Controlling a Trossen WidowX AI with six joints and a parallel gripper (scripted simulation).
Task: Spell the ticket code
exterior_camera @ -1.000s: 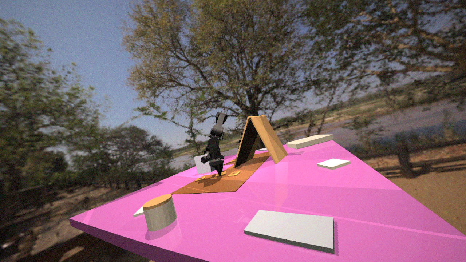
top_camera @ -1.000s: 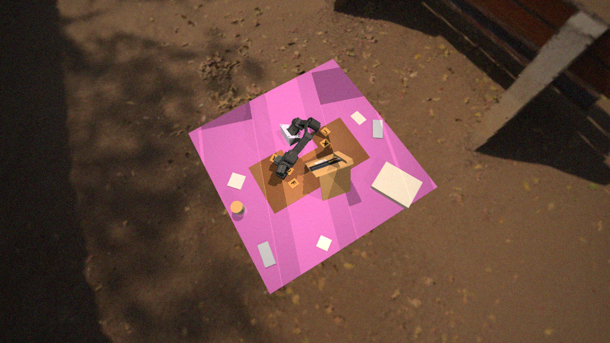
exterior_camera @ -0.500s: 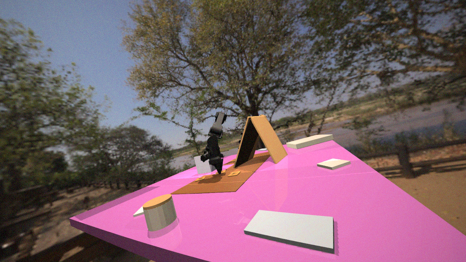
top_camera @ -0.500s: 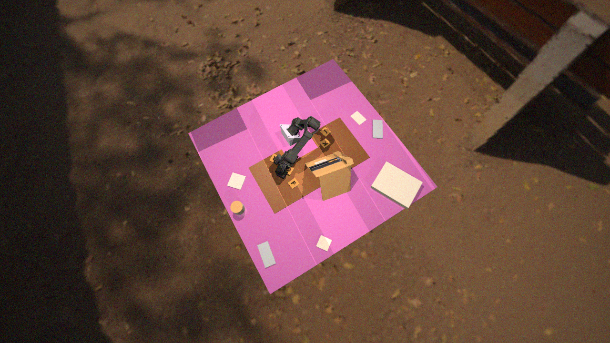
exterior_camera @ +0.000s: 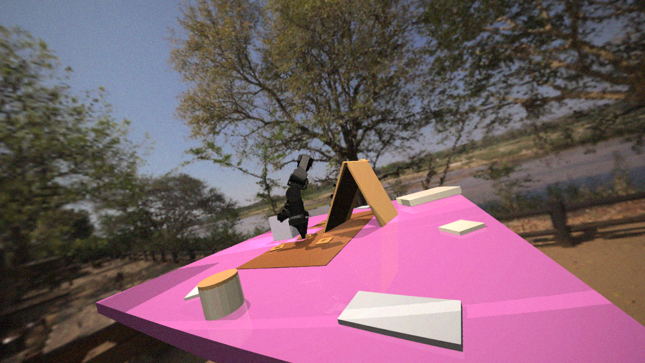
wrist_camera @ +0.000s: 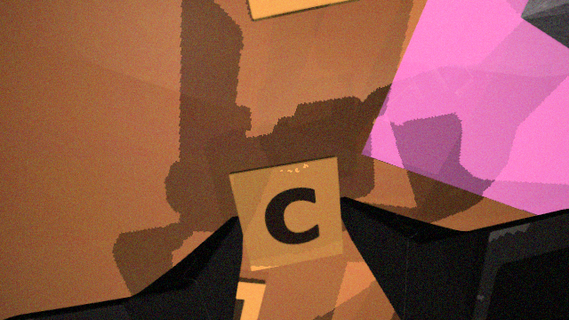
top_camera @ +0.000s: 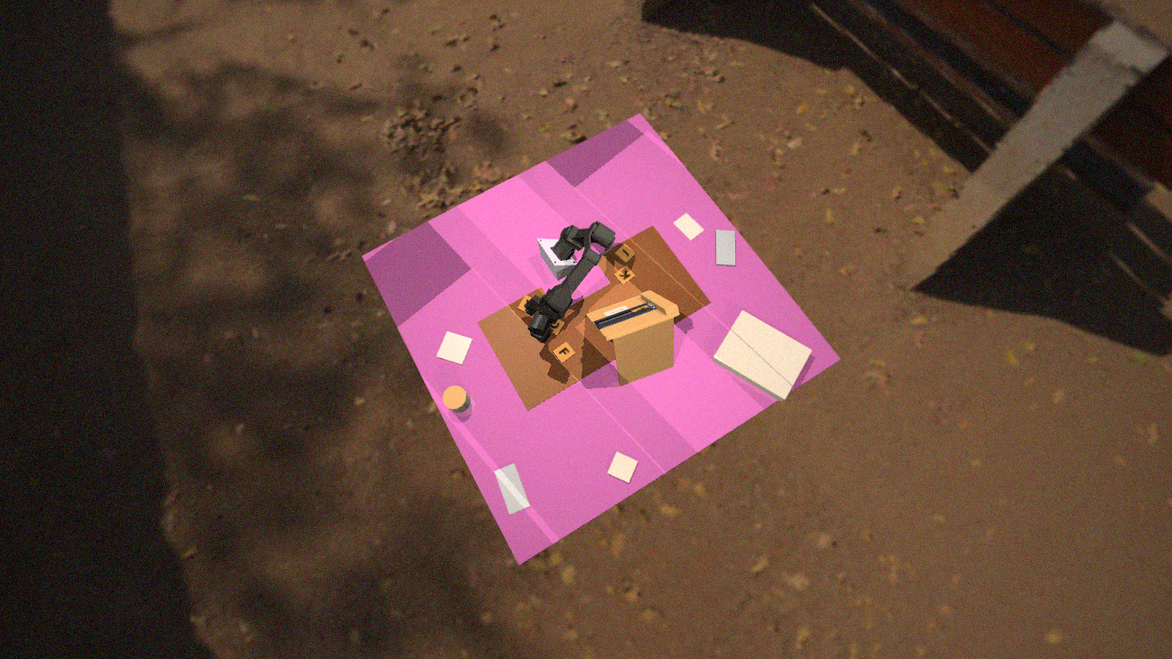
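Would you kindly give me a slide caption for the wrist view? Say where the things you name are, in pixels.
Gripper (wrist_camera: 290,214) shut on the C tile (wrist_camera: 291,215) above an orange-brown mat (wrist_camera: 89,133).

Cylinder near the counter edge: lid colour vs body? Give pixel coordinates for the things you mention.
Orange lid on a pale grey-beige cylinder (top_camera: 455,399) (exterior_camera: 221,298); exterior view shows it best.
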